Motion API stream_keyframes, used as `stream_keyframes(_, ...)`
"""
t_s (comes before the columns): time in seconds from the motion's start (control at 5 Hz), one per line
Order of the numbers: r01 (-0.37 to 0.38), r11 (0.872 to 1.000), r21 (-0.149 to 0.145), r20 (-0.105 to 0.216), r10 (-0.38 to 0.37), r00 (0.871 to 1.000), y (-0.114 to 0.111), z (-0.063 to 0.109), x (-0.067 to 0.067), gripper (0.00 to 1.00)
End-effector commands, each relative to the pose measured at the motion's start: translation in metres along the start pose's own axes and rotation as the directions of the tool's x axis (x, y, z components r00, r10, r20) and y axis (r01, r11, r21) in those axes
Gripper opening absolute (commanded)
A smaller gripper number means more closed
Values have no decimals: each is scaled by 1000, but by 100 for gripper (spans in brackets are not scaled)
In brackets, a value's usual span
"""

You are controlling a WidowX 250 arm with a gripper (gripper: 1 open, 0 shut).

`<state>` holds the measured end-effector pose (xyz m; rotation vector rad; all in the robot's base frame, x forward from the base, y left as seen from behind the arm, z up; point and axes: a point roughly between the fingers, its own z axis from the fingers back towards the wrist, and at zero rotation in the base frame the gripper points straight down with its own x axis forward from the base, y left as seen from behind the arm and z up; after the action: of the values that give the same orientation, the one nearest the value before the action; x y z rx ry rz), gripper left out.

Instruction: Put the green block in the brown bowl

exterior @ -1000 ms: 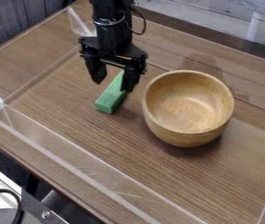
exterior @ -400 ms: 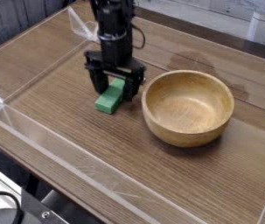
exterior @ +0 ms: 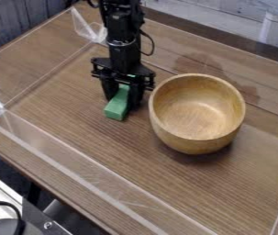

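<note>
While jaws straddle the green block [exterior: 116, 106] mid-table, part-closed gripper [exterior: 120, 95] aligns for lifting toward brown bowl [exterior: 197, 112]; grasp unconfirmed.

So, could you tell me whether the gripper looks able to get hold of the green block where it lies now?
Probably yes. The gripper points straight down over the green block, a finger on either side of its far end. The brown bowl stands apart to the right and nothing else crowds the block.

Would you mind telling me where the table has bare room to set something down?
Free: the near stretch between the brown bowl and the clear front wall, and the left side. Crowded: the gripper over the green block, close beside the bowl.
</note>
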<state>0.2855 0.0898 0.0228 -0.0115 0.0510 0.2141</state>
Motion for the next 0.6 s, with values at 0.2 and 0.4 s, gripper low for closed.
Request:
stream_keyframes(0.2, -23, 1000, -20, 69, 24, 997, -4, 32, 3, 0)
stream_keyframes(0.4, 13, 1000, -27, 82, -11, 997, -12, 50, -2, 0)
